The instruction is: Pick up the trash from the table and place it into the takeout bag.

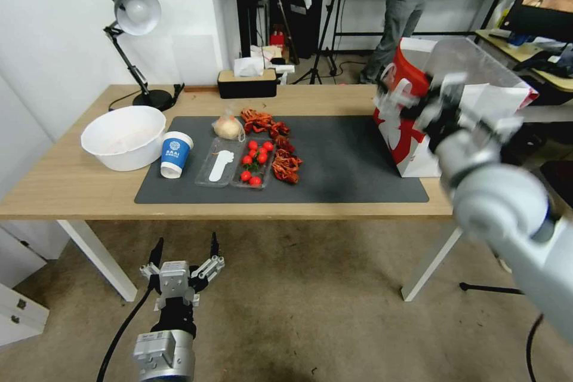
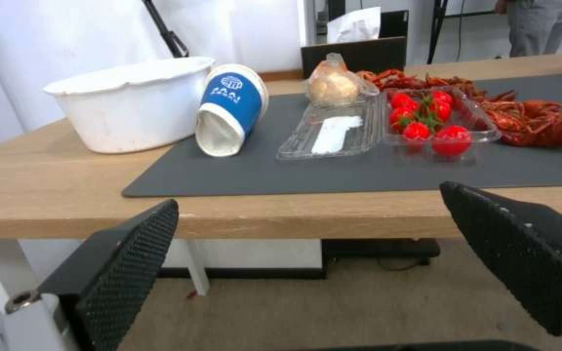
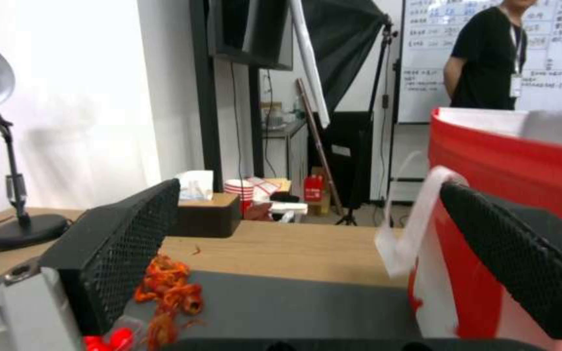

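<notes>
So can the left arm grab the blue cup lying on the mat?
Probably yes. The left pincer is open in front of the table edge, and the blue-and-white paper cup lies near that side, between the large white bowl and a clear plastic tray. The arm must reach forward first.

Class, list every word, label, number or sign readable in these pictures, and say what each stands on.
None reads clearly.
Blue-and-white paper cup: white round logo and characters, too blurred to read.
Takeout bag: a white figure on the red side, no letters visible.
Whiteboard behind the table: rows of writing, too small to read.
</notes>
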Available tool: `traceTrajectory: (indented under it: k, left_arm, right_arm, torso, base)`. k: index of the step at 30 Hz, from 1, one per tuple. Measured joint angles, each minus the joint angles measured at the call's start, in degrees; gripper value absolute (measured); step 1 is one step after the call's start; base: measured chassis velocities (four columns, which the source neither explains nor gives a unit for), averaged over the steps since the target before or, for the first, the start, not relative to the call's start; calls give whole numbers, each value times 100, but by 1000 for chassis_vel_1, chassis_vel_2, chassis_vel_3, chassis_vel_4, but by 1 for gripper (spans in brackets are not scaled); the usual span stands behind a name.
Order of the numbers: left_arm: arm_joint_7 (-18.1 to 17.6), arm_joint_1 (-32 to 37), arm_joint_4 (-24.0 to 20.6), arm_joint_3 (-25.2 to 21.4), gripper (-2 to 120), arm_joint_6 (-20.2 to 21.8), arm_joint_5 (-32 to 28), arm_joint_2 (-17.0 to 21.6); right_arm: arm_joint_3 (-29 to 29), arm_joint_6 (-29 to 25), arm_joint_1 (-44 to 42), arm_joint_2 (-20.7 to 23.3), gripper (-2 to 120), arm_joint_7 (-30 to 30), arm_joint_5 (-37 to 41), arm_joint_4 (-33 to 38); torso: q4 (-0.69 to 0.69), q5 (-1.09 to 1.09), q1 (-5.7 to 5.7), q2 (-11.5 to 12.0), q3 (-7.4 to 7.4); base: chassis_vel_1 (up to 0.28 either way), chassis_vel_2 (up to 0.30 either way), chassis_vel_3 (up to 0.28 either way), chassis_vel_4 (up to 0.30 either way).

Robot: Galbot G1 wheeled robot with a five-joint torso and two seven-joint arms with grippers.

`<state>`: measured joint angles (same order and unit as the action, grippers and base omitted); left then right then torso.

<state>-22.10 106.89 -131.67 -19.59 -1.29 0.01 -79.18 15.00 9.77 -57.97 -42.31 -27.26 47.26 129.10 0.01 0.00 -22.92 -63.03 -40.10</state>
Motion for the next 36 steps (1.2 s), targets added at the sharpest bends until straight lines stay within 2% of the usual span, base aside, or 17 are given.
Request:
traceTrajectory:
  k: [1, 2, 6, 10, 14, 15, 18, 22, 28, 33, 36]
  left_arm:
    - [7, -10, 3, -1, 100, 0, -5, 1]
    - [7, -10, 3, -1, 100, 0, -5, 1]
    - [16, -28, 18, -5, 100, 0, -32, 21]
    - [17, -38, 25, -6, 100, 0, -42, 37]
    - [20, -68, 26, -2, 100, 0, -103, 70]
    - [20, -68, 26, -2, 100, 0, -103, 70]
    - [22, -128, 25, -8, 100, 13, -160, 143]
    - [23, -212, 18, -9, 100, 63, -218, 169]
    - [-34, -362, 15, -47, 100, 134, -409, 269]
    - [-283, -569, -163, -158, 100, 136, -820, 407]
    - [-438, -803, -170, -285, 100, 140, -1180, 636]
  right_arm:
    - [220, -110, -429, -156, 100, 82, -242, 139]
    - [220, -110, -429, -156, 100, 82, -242, 139]
    - [877, -678, -1962, -804, 100, 522, -1143, 249]
    - [1073, -1045, -2513, -1144, 100, 709, -1533, 246]
    - [1388, -1974, -3529, -1847, 100, 1226, -2328, 91]
    - [1388, -1974, -3529, -1847, 100, 1226, -2328, 91]
    - [1444, -2443, -4103, -2161, 100, 1665, -2535, -75]
    - [1382, -2768, -4393, -2371, 100, 2004, -2752, -230]
    - [1263, -2850, -4468, -2471, 100, 2071, -2890, -332]
    - [1150, -2759, -4381, -2433, 100, 2062, -2957, -350]
    - [1025, -2709, -4290, -2363, 100, 2056, -2958, -375]
  torso:
    - [0, -2, 0, -1, 0]
    - [0, -2, 0, -1, 0]
    - [-4, 2, 1, -1, 0]
    - [-1, -2, 1, -1, 1]
    - [-1, -2, 0, 0, 0]
    - [-1, -2, 0, 0, 0]
    - [-3, -1, 0, 0, 1]
    - [-1, 0, 0, 0, 0]
    - [-1, -1, 0, 0, 0]
    - [0, 1, 0, 0, 0]
    - [-1, -1, 0, 0, 0]
  base:
    - [0, 0, 0, 0]
    - [0, 0, 0, 0]
    - [0, 0, 0, 0]
    - [0, 0, 0, 0]
    - [0, 0, 0, 0]
    - [0, 0, 0, 0]
    - [0, 0, 0, 0]
    - [0, 0, 0, 0]
    - [0, 0, 0, 0]
    - [0, 0, 0, 0]
    - [0, 0, 0, 0]
